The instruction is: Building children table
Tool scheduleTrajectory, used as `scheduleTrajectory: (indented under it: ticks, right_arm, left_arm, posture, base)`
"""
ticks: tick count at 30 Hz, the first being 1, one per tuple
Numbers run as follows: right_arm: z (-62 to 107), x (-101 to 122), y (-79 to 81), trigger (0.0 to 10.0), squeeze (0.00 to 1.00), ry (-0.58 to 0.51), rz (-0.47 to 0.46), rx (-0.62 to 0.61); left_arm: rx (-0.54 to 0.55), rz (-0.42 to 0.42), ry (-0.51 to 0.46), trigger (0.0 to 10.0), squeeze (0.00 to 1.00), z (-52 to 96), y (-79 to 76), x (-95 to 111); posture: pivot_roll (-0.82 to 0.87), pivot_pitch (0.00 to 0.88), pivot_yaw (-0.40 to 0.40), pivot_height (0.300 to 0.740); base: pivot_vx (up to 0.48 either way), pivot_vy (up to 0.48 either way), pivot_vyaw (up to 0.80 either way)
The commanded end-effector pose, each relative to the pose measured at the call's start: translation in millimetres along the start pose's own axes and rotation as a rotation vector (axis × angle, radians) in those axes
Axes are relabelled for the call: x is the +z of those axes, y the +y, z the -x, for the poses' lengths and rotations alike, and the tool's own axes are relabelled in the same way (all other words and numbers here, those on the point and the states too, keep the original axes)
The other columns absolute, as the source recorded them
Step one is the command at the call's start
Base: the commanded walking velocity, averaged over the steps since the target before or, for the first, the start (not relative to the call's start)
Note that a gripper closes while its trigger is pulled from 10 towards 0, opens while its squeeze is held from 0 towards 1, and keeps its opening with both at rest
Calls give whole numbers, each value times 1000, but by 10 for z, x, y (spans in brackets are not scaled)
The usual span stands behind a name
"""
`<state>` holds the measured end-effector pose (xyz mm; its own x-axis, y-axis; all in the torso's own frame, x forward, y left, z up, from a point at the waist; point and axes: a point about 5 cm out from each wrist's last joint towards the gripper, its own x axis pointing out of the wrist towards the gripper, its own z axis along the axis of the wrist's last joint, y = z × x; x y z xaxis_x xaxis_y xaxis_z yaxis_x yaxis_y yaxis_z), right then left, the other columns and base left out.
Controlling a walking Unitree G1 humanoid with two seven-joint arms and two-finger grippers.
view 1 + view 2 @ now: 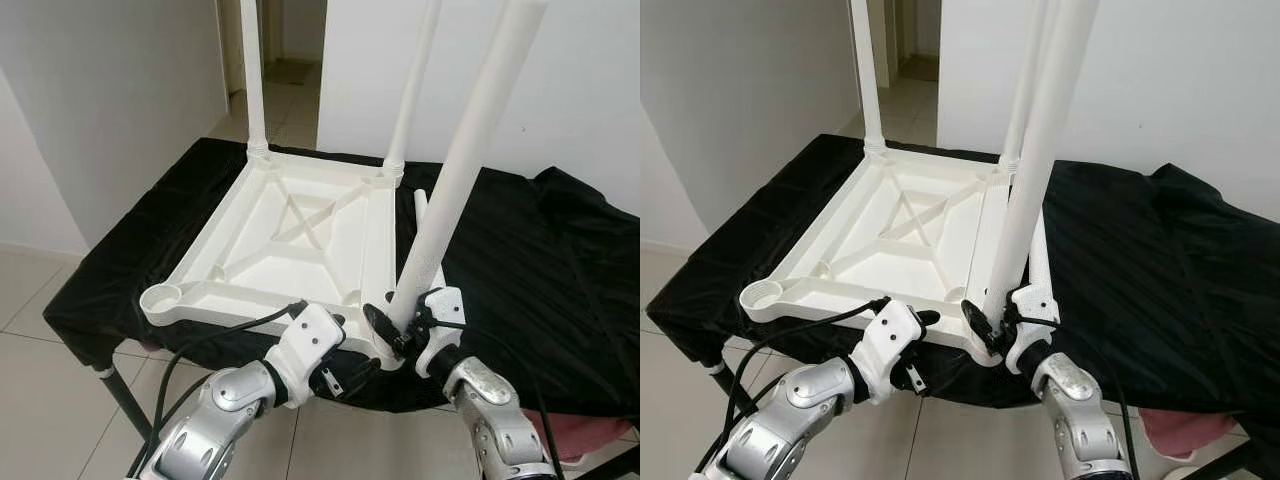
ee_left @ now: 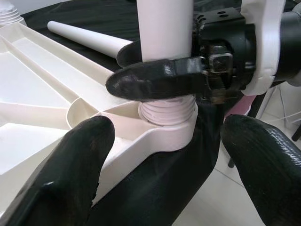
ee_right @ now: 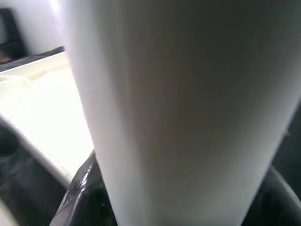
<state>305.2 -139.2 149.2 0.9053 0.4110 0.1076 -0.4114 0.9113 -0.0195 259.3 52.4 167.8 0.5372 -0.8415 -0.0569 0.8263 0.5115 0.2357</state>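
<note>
On the black cloth [image 1: 520, 250], a loose leg [image 2: 87, 37] lies beside the tabletop [image 1: 300, 235]; right gripper [image 1: 398, 325] clamps the near leg [image 1: 460, 170], left gripper [image 2: 155, 179] spread.

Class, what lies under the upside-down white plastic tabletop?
A black cloth lies under the upside-down white plastic tabletop, draping a stand with one dark leg visible; the surface beneath is covered.

Right tool [image 1: 398, 325] apparently clamped, left tool [image 1: 345, 372] spread, arms forward

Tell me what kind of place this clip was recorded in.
Probably a room in a home: bare white walls, pale tiled floor and an open doorway behind. An upturned white child's table lies on a black-draped work surface.
</note>
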Motion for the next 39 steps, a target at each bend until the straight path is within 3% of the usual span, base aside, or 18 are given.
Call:
scheduleTrajectory:
  ticks: [1,2,6,8,11,13,17,21,22,23,27,37,38,39]
  right_arm:
    - [41,-129,-40,10000,0,68,-42,-99]
    - [41,-129,-40,10000,0,68,-42,-99]
    - [145,-209,17,10000,0,108,-81,-446]
    - [171,-217,22,10000,0,112,-86,-504]
    - [189,-247,56,10000,0,125,-110,-541]
    - [165,-261,224,10000,0,115,-152,-506]
    - [143,-212,216,10000,0,100,-127,-489]
    - [158,-205,237,10000,0,103,-137,-496]
    - [158,-192,264,10000,627,96,-136,-484]
    - [148,-165,302,10000,1000,75,-146,-447]
    - [140,-101,289,10000,1000,35,-151,-406]
    - [202,-3,106,10000,1000,1,-58,-225]
    - [205,4,82,10000,757,1,-51,-194]
    - [209,9,65,10000,757,2,-48,-174]
  left_arm:
    - [-6,-15,5,10000,0,-13,-3,-1]
    - [-6,-15,5,10000,0,-13,-3,-1]
    - [-6,-19,0,10000,0,-30,-20,-1]
    - [-4,-21,-1,10000,0,-33,-19,0]
    - [-1,-19,-3,10000,0,-36,-18,1]
    - [3,-12,-7,10000,0,-42,-26,3]
    - [-10,-17,-8,10000,0,-47,-54,0]
    - [-4,-53,6,10000,0,-45,15,-15]
    - [4,-53,5,10000,0,-41,57,-10]
    - [11,-41,-5,10000,0,-35,98,9]
    - [-7,-18,-34,10000,0,-14,89,48]
    - [-49,-5,-55,10000,0,2,37,62]
    - [-63,-8,-53,10000,0,5,19,54]
    - [-73,-10,-52,10000,0,8,8,48]
  posture:
    - [13,105,-11,740]
    - [13,105,-11,740]
    - [16,99,-31,740]
    - [16,99,-31,740]
    - [19,95,-35,740]
    - [15,89,-32,740]
    - [9,89,-30,740]
    - [3,86,-28,740]
    - [1,85,-26,740]
    - [-3,83,-24,740]
    - [-7,81,-21,740]
    - [-12,85,-20,740]
    - [-12,88,-20,740]
    - [-12,88,-20,740]
  base:
    - [0,0,0]
    - [0,0,0]
    - [0,0,0]
    - [0,0,0]
    - [0,0,0]
    - [0,0,0]
    - [0,0,0]
    - [0,0,0]
    - [0,0,0]
    - [0,0,0]
    - [0,0,0]
    - [0,0,0]
    - [0,0,0]
    - [0,0,0]
